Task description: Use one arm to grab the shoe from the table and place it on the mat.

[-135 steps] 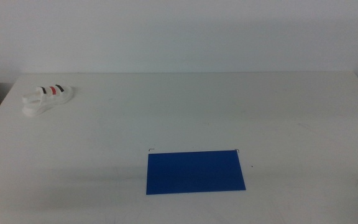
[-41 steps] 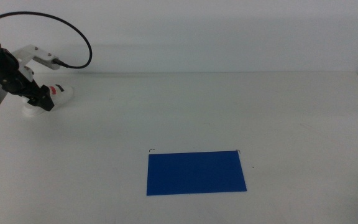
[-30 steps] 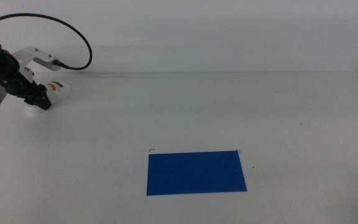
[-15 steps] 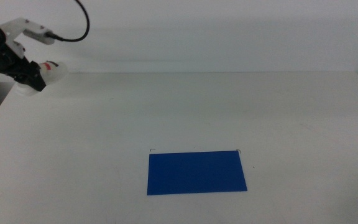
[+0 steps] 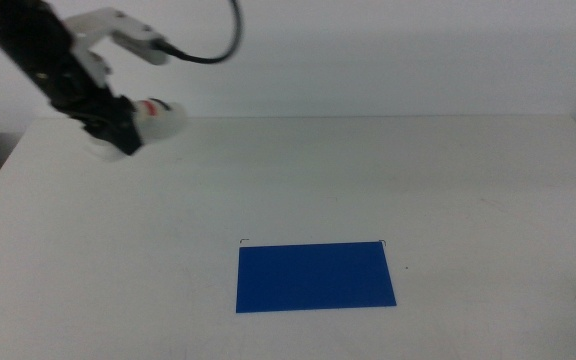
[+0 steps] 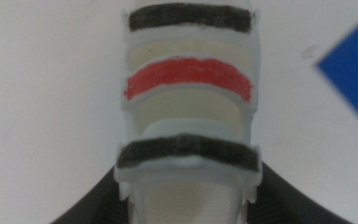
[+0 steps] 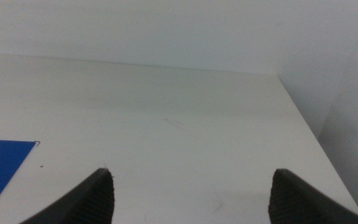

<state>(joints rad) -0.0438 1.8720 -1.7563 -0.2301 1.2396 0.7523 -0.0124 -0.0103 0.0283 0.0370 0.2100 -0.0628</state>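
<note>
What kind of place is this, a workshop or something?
Probably a robot test bench: a bare white table, a blue mat, and the left gripper carrying a small shoe. The right gripper waits open.

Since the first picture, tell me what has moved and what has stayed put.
The left end effector came in from the left, closed on the shoe at the table's far-left corner, lifted it off and carried it rightward, toward the middle. The mat has not moved. The right end effector waits, jaws apart, out of the middle view.
</note>
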